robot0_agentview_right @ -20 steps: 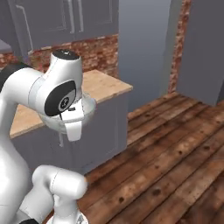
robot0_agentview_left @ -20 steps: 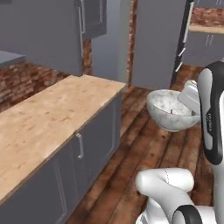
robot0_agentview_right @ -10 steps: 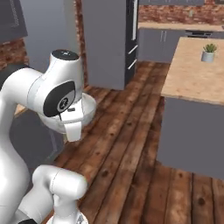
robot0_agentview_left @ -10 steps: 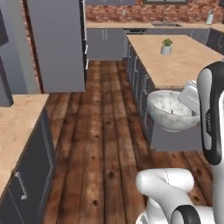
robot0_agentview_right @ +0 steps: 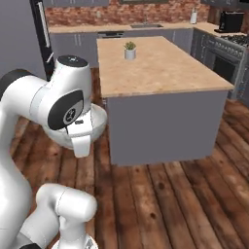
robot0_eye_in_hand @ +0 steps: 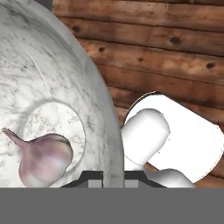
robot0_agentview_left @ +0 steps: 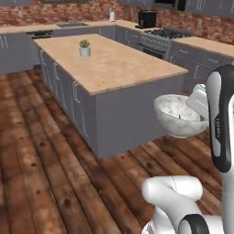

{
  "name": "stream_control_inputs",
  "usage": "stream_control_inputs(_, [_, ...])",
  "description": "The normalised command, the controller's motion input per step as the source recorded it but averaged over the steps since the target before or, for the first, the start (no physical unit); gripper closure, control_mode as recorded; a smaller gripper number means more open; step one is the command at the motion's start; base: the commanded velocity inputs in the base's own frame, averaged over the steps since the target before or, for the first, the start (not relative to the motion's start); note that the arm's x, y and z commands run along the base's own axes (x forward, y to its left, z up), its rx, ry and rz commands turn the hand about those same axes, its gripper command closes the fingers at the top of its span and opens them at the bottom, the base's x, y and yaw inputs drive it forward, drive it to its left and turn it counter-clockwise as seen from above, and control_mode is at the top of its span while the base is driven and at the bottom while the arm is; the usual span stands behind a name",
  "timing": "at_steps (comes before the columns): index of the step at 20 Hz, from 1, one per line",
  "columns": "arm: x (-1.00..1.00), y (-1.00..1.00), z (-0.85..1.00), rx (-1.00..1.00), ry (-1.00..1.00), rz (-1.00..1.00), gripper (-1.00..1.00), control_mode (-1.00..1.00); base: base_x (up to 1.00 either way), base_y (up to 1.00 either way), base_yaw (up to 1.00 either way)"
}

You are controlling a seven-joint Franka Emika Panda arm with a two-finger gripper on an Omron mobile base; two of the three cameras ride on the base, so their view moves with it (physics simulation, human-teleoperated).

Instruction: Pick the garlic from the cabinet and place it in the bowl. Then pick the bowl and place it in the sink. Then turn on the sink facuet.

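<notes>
Colours we see, carry phase:
bowl (robot0_eye_in_hand: 52,87) white-grey marble veining; garlic (robot0_eye_in_hand: 43,157) pinkish-white at its 7 o'clock; island (robot0_agentview_left: 114,68) light wood top, grey sides; floor (robot0_agentview_left: 41,173) brown planks; wall (robot0_agentview_right: 121,14) red brick.

Plank floor (robot0_agentview_left: 41,173), wood-topped grey island (robot0_agentview_left: 114,68), potted plant (robot0_agentview_left: 84,47), brick wall (robot0_agentview_right: 121,12)

Small potted plant (robot0_agentview_left: 84,47) on wood-topped island (robot0_agentview_left: 114,64), plank floor (robot0_agentview_left: 41,173) below
</notes>
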Motion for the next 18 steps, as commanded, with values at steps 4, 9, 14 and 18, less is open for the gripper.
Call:
stream_control_inputs(4, [0.0, 0.0, 0.0, 0.0, 0.0, 0.0, 1.0, 1.0, 0.08, 0.0, -0.68])
stream_control_inputs(9, [0.0, 0.0, 0.0, 0.0, 0.0, 0.0, 1.0, 1.0, 0.46, -0.21, -0.44])
stream_control_inputs(14, [0.0, 0.0, 0.0, 0.0, 0.0, 0.0, 1.0, 1.0, 0.8, -0.61, -0.28])
stream_control_inputs(18, [0.0, 0.0, 0.0, 0.0, 0.0, 0.0, 1.0, 1.0, 0.99, -0.72, -0.25])
